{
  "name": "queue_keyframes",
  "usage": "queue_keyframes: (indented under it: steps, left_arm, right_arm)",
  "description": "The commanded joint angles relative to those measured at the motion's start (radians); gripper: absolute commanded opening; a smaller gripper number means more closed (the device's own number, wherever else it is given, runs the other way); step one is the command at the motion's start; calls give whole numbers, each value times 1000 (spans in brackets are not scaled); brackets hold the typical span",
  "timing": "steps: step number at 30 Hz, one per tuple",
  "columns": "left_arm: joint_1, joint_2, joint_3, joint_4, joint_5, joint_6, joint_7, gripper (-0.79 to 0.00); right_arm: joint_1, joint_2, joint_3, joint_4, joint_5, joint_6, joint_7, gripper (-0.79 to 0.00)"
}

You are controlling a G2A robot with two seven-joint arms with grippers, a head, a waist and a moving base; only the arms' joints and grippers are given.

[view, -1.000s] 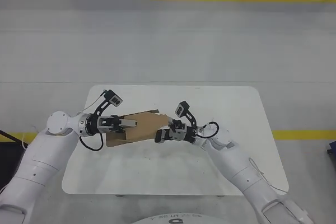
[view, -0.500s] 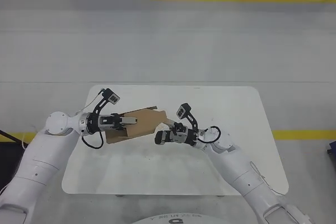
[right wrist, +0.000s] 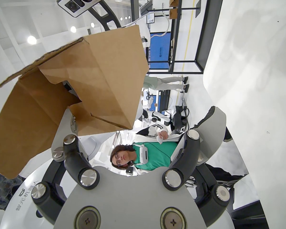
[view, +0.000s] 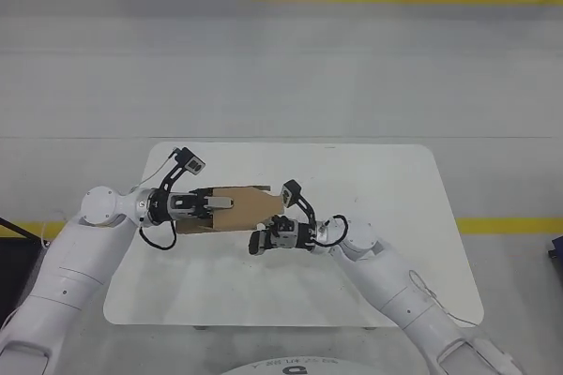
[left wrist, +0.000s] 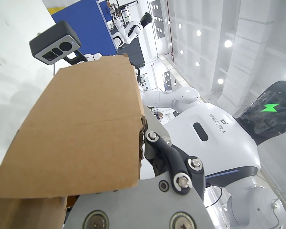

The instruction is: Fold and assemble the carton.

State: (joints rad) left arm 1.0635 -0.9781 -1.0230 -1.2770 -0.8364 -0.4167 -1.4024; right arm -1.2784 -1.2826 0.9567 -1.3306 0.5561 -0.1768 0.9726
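The left gripper point(view: 209, 200) is clenched on the carton point(view: 242, 207) at the end toward its own arm, with one metal finger point(left wrist: 155, 122) against the cardboard edge. The brown carton is half-folded and sits over the middle of the white table point(view: 394, 187), between both arms. The right gripper point(view: 260, 242) is just beside the carton's near edge. Its jaws are wide apart and grasp nothing, and a loose flap point(right wrist: 104, 120) is in front of one finger.

Top camera looks down on the white worktop point(view: 394, 187); both wrist cameras, angled upward, closely share the brown cardboard carton point(view: 239, 208).
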Motion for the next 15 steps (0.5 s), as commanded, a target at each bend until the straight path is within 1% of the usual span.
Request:
queue_keyframes:
  steps: [1, 3, 6, 8, 11, 15]
  left_arm:
    - [1, 0, -7, 3, 14, -8, 7, -785]
    - [0, 1, -16, 1, 56, -27, 26, -785]
    - [5, 7, -36, -16, 167, -78, 86, -785]
    - [19, 11, -51, -52, 244, -114, 130, -785]
    - [56, 21, -76, -130, 421, -177, 210, -785]
    - [117, 31, -102, -222, 578, -206, 294, -785]
  right_arm:
    - [2, 0, 0, 6, 3, -3, -2, 0]
    - [3, 0, 8, 15, 13, -7, -6, 0]
    - [4, 5, 44, 39, 57, -19, 5, 0]
    - [5, 10, 72, 61, 94, -22, 20, 0]
    - [7, 15, 111, 94, 150, -17, 38, 0]
    - [15, 17, 125, 113, 181, -1, 68, 0]
